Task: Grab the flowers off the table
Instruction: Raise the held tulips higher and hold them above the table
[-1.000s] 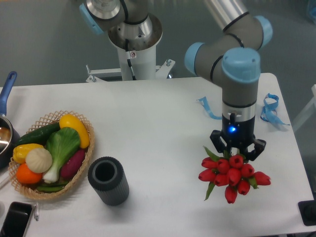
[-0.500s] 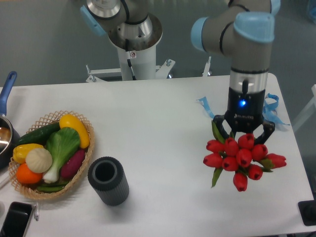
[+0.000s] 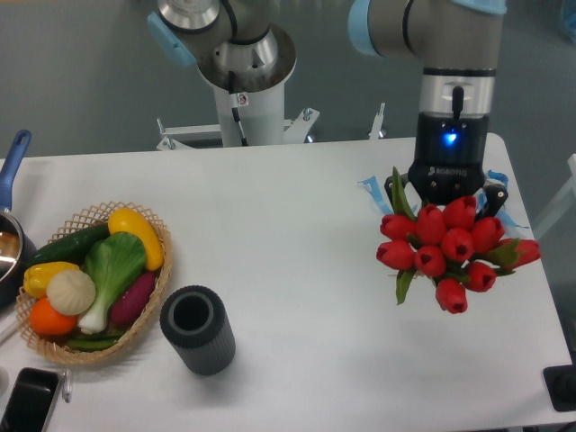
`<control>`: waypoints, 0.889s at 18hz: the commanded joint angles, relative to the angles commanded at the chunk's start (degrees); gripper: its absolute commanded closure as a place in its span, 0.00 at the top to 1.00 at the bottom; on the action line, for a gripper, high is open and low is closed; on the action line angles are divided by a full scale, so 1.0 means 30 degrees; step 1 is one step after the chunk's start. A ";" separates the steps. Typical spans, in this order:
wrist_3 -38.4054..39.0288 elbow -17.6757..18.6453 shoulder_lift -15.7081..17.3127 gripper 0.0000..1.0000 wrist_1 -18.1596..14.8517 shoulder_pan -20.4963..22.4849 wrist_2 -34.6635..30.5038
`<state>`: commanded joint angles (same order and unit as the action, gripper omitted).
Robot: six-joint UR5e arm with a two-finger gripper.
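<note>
The flowers [image 3: 447, 251], a bunch of red tulips with green leaves, hang in the air over the right part of the white table [image 3: 297, 270]. Their blooms face the camera and hide the stems. My gripper [image 3: 447, 200] points down at a slant just above the blooms and is shut on the bunch. Its fingertips are hidden behind the tulip heads.
A wicker basket [image 3: 153, 297] of vegetables sits at the left. A dark grey cylinder cup [image 3: 197, 329] stands next to it. Blue ribbon pieces [image 3: 374, 195] lie at the right rear. A pan's blue handle [image 3: 13, 160] and a black phone [image 3: 27, 400] are at the left edge.
My gripper has risen steadily with the flowers in it, so the bunch now appears higher, larger and slightly further right than one second ago.
</note>
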<state>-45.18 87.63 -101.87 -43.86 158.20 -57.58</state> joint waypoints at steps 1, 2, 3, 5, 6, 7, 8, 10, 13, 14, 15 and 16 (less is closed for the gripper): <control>0.0320 -0.0030 0.0059 0.40 0.0000 0.0408 0.0845; 0.0526 -0.0030 0.0059 0.40 0.0000 0.0557 0.1607; 0.0674 -0.0088 0.0059 0.40 0.0000 0.0616 0.2311; 0.0821 -0.0176 0.0059 0.40 0.0000 0.0734 0.3164; 0.0909 -0.0263 0.0030 0.40 0.0000 0.0705 0.3487; 0.0909 -0.0293 -0.0028 0.40 0.0000 0.0676 0.3780; 0.0938 -0.0410 -0.0087 0.40 0.0000 0.0617 0.3986; 0.1055 -0.0440 -0.0117 0.40 0.0000 0.0558 0.4105; 0.1056 -0.0411 -0.0175 0.40 0.0000 0.0529 0.4105; 0.1056 -0.0440 -0.0175 0.40 0.0000 0.0500 0.4105; 0.1056 -0.0411 -0.0175 0.40 0.0000 0.0500 0.4105; 0.1056 -0.0382 -0.0175 0.40 0.0000 0.0500 0.4105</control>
<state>-42.01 86.48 -102.39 -43.86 159.70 -45.26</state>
